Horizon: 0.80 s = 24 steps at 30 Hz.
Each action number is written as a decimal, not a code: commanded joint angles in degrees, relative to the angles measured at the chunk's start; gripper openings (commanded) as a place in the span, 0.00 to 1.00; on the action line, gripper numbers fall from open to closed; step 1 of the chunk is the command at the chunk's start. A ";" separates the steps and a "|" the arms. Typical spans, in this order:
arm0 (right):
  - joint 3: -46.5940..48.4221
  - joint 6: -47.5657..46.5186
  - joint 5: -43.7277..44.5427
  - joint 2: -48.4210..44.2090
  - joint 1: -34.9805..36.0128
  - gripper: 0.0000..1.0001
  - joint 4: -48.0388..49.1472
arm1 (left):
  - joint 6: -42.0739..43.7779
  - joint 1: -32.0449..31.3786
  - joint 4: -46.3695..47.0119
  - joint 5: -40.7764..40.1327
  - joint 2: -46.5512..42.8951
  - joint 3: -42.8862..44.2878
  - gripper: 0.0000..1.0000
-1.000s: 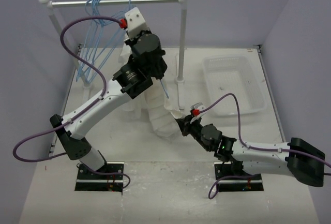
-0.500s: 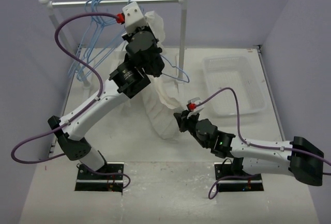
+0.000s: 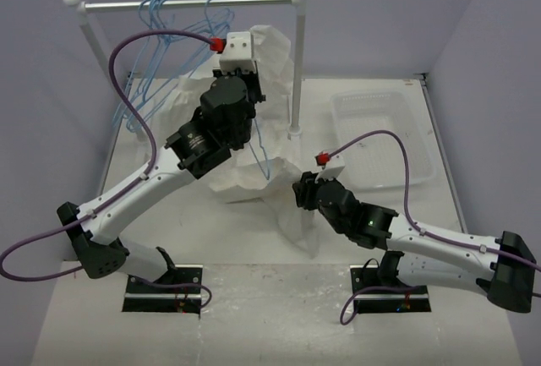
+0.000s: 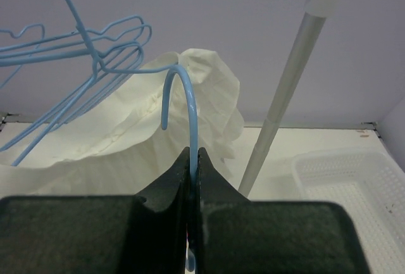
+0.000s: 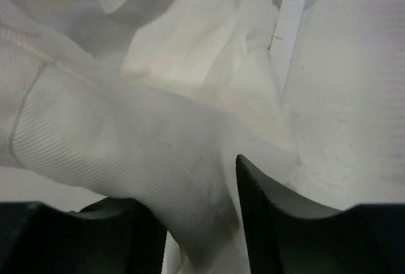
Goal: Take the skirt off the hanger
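Pinched in the left gripper (image 4: 193,157), fingers pressed tight together on the wire: the neck of a blue hanger (image 4: 192,119), hook upward and free of the rail (image 3: 186,2). Held high over the far middle of the table (image 3: 254,307), just left of the rack's right post (image 3: 297,62).

Draped behind and below that wrist: the skirt (image 3: 292,214), white and crinkled. Bunched up at its far end beside the post, then spilling down and nearward in a long fold onto the tabletop. From the left wrist, a ruffled mound of it right behind the hook. Cannot tell whether any of the cloth hangs on the hanger's lower wire (hidden under arm and folds).

Lower and to the right, at the near end of that fold: the right gripper (image 3: 301,190), well above the table. From its own wrist, two dark fingers (image 5: 253,204) opening, with a thick roll of ribbed white cloth between them. Beyond the cloth in that view, the round foot of the post.

On the rail, toward its left end: several more blue hangers (image 3: 158,9), hooked side by side. Right of the post, flat on the table: a clear plastic basket (image 3: 342,117), well apart from both grippers.
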 commanded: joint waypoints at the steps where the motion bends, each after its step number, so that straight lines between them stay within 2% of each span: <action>1: -1.88 3.50 -2.87 -3.83 -0.01 0.51 -5.31 | 6.05 -0.02 7.85 4.06 -4.69 -4.01 0.00; 2: -1.97 4.11 -3.31 -4.27 0.08 0.78 -6.18 | 7.79 0.15 11.07 6.60 -5.30 -5.84 0.00; 3: -1.97 4.72 -3.58 -4.97 0.08 0.99 -8.28 | 9.81 0.24 11.80 7.93 -6.26 -6.56 0.00; 6: -1.71 6.66 -3.85 -5.94 0.08 0.99 -11.80 | 12.12 2.34 13.30 15.82 -7.24 -8.23 0.00; 8: -1.62 6.23 -3.93 -6.56 0.08 0.99 -12.61 | 10.72 6.29 12.34 24.41 -7.24 -8.50 0.00; 11: -1.79 6.40 -2.27 -7.88 -0.01 0.99 -13.75 | 9.05 11.38 13.12 32.17 -7.07 -9.37 0.00; 16: -1.71 5.08 0.28 -9.63 -0.01 0.99 -13.75 | 12.11 13.07 20.39 33.78 -6.10 -11.65 0.00; 22: -2.15 4.03 4.41 -11.66 -0.18 0.99 -13.75 | 10.02 17.28 25.33 48.17 -5.57 -12.71 0.00; 24: -2.41 3.41 5.03 -12.54 -0.53 0.99 -13.75 | 10.36 17.55 26.48 49.69 -5.57 -13.33 0.00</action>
